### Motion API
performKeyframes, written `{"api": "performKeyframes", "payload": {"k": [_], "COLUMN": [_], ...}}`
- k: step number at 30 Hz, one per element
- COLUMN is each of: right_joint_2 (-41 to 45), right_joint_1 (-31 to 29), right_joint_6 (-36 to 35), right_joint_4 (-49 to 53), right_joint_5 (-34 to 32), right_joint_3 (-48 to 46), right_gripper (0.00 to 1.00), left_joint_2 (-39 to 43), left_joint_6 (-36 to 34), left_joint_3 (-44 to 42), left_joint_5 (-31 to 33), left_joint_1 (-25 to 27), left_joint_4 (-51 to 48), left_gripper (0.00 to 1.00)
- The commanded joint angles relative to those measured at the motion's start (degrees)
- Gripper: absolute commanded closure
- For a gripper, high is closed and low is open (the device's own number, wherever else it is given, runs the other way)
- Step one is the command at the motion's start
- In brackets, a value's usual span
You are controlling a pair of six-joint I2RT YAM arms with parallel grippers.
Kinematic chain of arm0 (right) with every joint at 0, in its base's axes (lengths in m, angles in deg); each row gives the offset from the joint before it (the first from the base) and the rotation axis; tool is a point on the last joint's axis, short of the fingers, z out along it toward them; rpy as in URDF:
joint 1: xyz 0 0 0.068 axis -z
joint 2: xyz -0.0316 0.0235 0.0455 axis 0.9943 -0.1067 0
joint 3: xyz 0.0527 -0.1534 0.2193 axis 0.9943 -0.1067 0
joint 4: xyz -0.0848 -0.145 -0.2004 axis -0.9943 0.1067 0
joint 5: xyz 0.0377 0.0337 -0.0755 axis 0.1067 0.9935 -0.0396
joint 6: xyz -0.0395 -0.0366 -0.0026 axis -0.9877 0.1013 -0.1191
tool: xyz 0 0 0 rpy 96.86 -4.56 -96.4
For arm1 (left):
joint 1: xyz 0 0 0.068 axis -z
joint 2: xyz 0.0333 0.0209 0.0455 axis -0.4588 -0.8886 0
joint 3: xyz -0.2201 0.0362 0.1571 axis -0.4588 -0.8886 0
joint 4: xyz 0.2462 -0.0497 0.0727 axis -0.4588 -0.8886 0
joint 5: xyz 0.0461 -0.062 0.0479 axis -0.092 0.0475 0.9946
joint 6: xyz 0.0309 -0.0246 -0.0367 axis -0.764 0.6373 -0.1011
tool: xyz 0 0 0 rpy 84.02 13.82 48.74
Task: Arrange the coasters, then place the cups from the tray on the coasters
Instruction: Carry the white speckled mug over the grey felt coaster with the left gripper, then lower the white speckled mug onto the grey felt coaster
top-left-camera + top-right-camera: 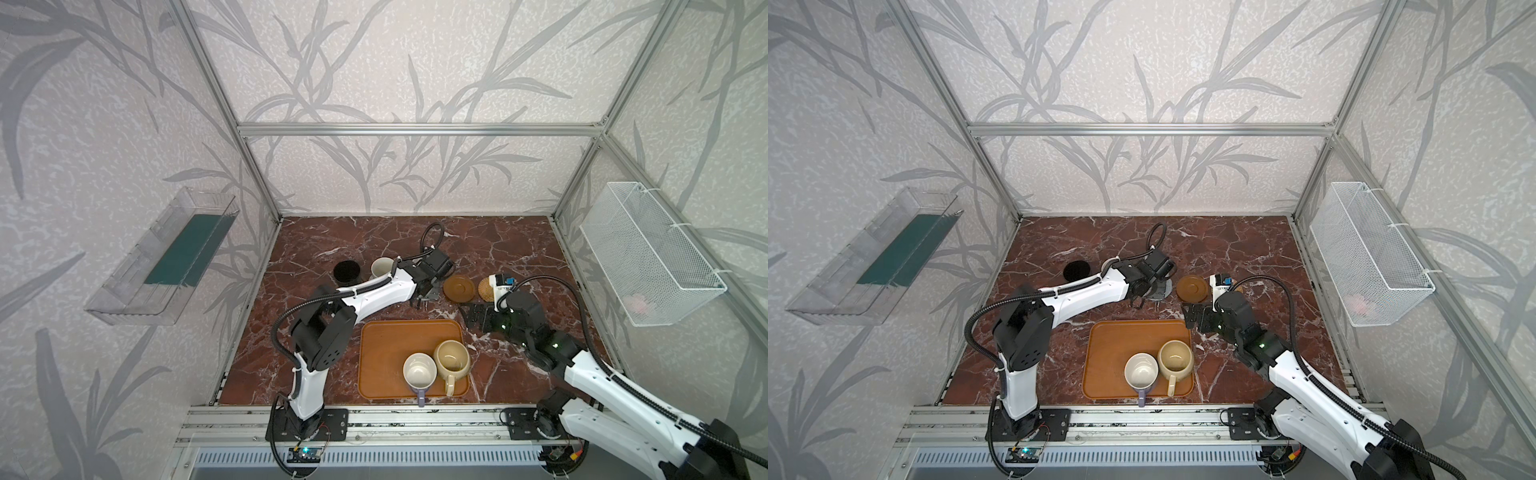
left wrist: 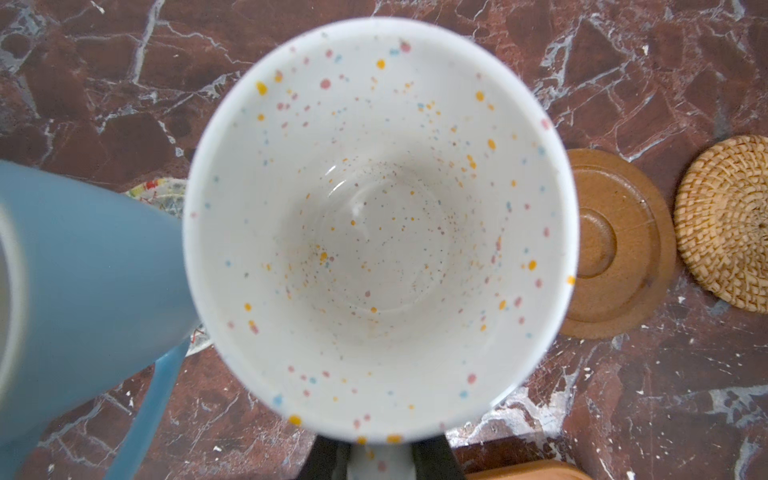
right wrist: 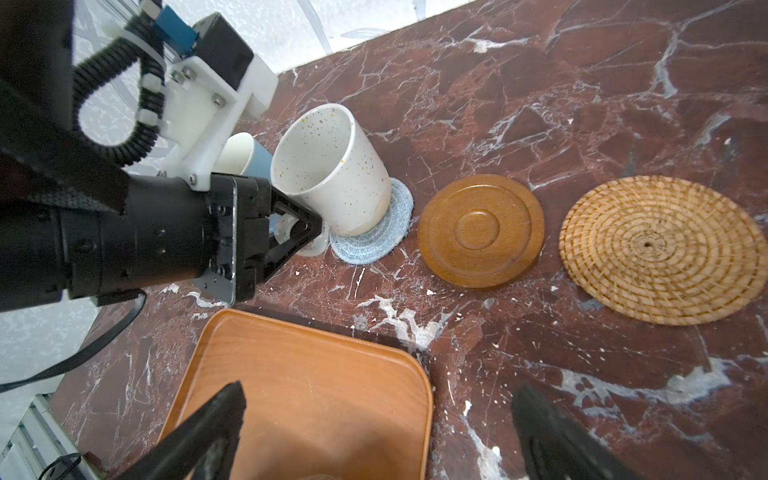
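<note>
Speckled white ceramic mug (image 2: pixel 374 228) leans, it seems, on the blue-grey woven round coaster (image 3: pixel 371 248) because the left gripper (image 3: pixel 309 235) clamps its handle (image 3: pixel 311 249); the right gripper (image 3: pixel 380 390) hangs spread wide.

Five mugs: black (image 1: pixel 346 272), light blue (image 3: pixel 257 160), speckled white (image 3: pixel 332 166), lavender (image 1: pixel 419 370), beige-yellow (image 1: pixel 452 359); four coasters in sight: blue-grey woven (image 3: pixel 374 245), brown wooden (image 3: pixel 481 230), tan rattan (image 3: pixel 660 249), one pale and mostly hidden (image 2: pixel 164 195); one orange-brown tray (image 1: pixel 386 353), one clear bin (image 1: pixel 166 266), one white wire basket (image 1: pixel 652 257)
</note>
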State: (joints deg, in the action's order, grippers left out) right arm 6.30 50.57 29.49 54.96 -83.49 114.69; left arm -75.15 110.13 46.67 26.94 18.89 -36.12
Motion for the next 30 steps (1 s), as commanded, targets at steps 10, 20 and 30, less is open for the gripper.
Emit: {"api": "performKeyframes", "payload": {"k": [10,20,30], "right_joint_2": [-1.3,-2.2,-2.8], "right_joint_1": [0.3,0.3,0.3], "right_joint_6": [1.3,1.6,1.6], "right_joint_4": [-1.3,-2.0,-2.1], "right_joint_5": [0.1,0.3,0.3], "right_joint_3": [-0.8,-1.0,-0.7], "right_gripper": [0.01,0.01,0.01], "left_joint_2": [0.0,-0.1,-0.2], "left_joint_6": [3.5,4.2,4.2], "left_joint_3": [0.8,-0.9,-1.3], "left_joint_5": [1.1,0.7,0.3], "left_joint_1": [-0.2,-0.1,-0.1], "left_joint_4": [2.8,2.2,2.1], "left_gripper": [1.00,1.00,0.85]}}
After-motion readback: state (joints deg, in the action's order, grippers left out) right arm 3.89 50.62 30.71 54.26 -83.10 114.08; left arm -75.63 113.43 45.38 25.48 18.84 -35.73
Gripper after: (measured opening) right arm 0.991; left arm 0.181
